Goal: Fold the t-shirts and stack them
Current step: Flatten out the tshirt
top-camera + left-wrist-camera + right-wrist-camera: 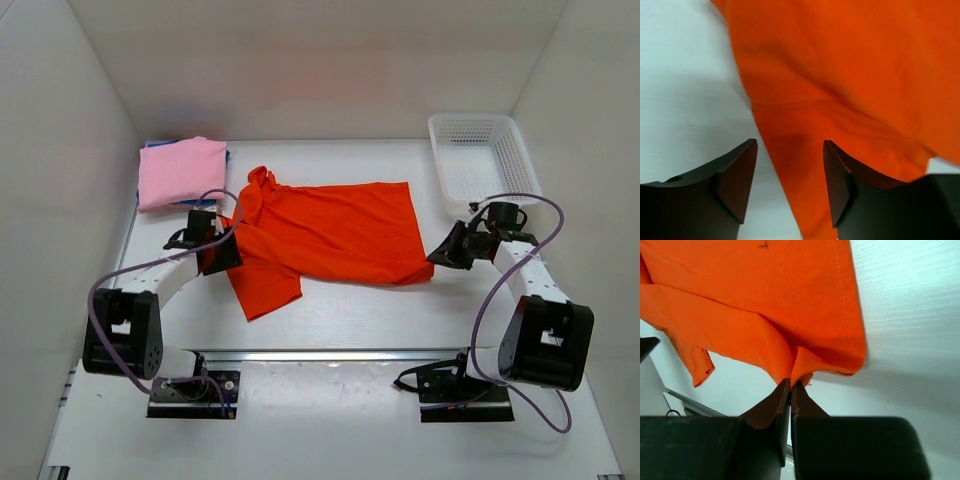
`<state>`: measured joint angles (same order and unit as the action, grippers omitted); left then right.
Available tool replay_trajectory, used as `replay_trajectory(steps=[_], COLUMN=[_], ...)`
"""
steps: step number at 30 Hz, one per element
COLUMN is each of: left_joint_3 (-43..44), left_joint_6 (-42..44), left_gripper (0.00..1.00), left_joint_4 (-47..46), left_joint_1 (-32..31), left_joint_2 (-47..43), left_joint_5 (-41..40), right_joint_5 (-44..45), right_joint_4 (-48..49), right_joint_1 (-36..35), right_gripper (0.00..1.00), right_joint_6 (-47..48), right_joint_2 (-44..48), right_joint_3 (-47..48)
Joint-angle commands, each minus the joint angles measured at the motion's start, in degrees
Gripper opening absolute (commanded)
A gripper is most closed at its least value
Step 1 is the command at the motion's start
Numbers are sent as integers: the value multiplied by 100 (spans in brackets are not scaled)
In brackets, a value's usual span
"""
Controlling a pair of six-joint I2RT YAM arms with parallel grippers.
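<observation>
Orange-red t-shirt (335,232) lies spread mid-table, with bare table (380,320) all along its near edge. Right gripper (790,386) pinches its near right corner; only the wrist view shows that properly. Left gripper (790,147) is spread wide over the sleeve edge. Folded pink t-shirt (180,172) far left, mesh basket (478,150) far right.

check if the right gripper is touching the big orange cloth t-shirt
Touching. The right wrist view shows the right gripper shut on a corner of the orange cloth t-shirt.
</observation>
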<state>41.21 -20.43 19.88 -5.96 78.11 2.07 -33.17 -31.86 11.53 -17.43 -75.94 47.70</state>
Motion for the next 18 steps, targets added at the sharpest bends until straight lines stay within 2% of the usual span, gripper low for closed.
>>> replay_trajectory(steps=[1,3,11,14,17,18], left_joint_3=[80,19,-218,-254,-272,-272], left_joint_6=[74,30,-216,-251,-260,-208], left_gripper=[67,70,63,65,80,81], left_joint_4=[262,253,244,306,429,455], left_joint_1=[-335,-423,-626,-757,-785,-819], left_joint_2=[231,301,670,671,583,566], left_joint_5=[-188,-198,-49,-153,-128,-119], right_joint_5=[-163,-154,-251,-252,-304,-313], right_joint_4=[276,277,382,382,400,469], right_joint_1=[-28,-54,16,25,34,51], right_gripper=[0,0,0,0,1,0], right_joint_6=[-59,-68,-67,-59,-103,-120], right_joint_2=[44,62,36,62,80,71], right_joint_3=[-94,-164,-173,-209,-270,-296])
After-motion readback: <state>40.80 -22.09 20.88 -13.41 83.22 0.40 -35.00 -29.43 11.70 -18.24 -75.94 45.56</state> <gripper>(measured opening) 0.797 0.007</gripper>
